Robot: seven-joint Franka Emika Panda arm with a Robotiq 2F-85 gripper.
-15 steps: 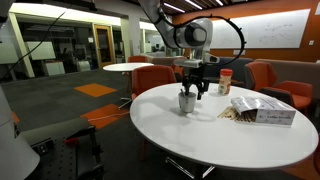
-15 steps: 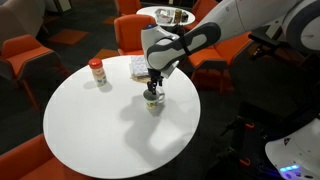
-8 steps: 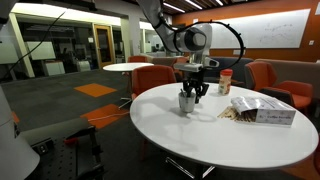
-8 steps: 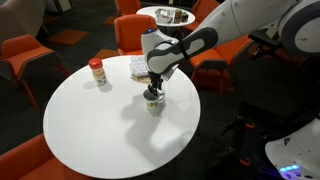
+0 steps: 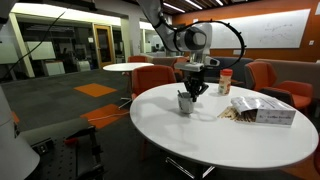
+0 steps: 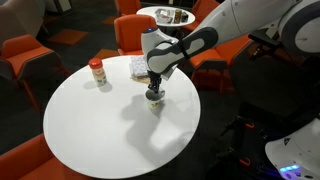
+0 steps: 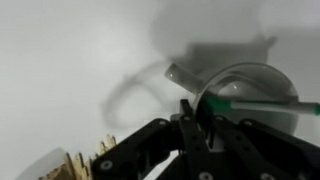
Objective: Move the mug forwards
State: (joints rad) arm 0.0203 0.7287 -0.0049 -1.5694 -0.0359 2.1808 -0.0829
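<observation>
The mug [image 5: 186,103] is small and pale grey, standing upright on the round white table [image 5: 205,140] toward its far side. In the other exterior view the mug [image 6: 153,102] stands near the table's middle right. My gripper [image 5: 194,92] comes straight down onto it, and the gripper [image 6: 154,93] is at one side of the mug's rim. In the wrist view the dark fingers [image 7: 186,112] are pinched together on the rim of the mug [image 7: 250,88], one inside and one outside the wall. A thin green stick lies inside the mug. The gripper [image 7: 197,116] is shut on the mug.
A red-lidded container [image 5: 225,82] with a light label stands behind the mug, also seen as the container [image 6: 97,72] near the table's far left edge. A printed box [image 5: 262,110] lies on the table, box [image 6: 138,66]. Orange chairs [image 6: 30,62] ring the table.
The jaws have closed from wide apart onto the mug's rim. The arm has come down a little and the mug has shifted slightly.
</observation>
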